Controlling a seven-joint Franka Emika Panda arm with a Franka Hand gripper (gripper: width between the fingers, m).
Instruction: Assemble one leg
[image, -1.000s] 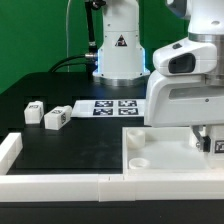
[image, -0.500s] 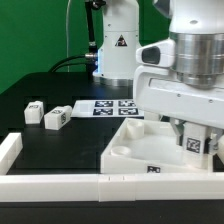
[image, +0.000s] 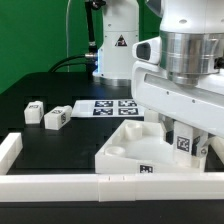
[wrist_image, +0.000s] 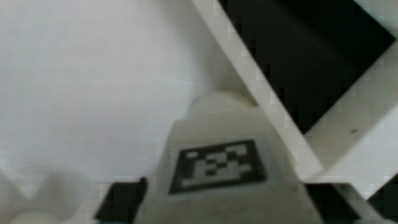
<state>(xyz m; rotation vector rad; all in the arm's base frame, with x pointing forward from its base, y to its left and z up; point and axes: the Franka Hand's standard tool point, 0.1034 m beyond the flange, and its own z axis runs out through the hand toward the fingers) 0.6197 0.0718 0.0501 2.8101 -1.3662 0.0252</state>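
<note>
- hanging low over the near right of the table, the gripper (image: 186, 138) with a tagged white block, the leg (image: 183, 145), sitting between the fingers; now opening around that leg.
- in the wrist view, same leg (wrist_image: 221, 160) filling the middle, tag facing the camera, tapering away toward the panel (wrist_image: 89, 90) beyond.
- directly under and around the gripper, the big white panel (image: 125, 150), tilted, its near left corner resting by the white frame rail (image: 60, 184) along the near edge.
- long axis of the leg roughly upright, in line with the fingers; hard to tell whether its lower end already touches the panel or hangs just above it.
- likely step: seating this leg into a corner socket on the panel; the move turns on the leg staying upright over the socket, which lies straight below, hidden behind the arm's bulk in the exterior view.
- round socket (image: 118, 152) showing at the panel's left corner, apart from the gripper, unfilled.
- on the exterior view's left, well apart from the gripper, two loose legs (image: 45, 116) lying side by side on the black table (image: 30, 150).
- beyond them, toward the far middle, the marker board (image: 108, 107) flat on the table, just before the robot base (image: 117, 45).
- nothing between leg and panel to block the way; risk as judged: the tilted panel shifting under pressure.
</note>
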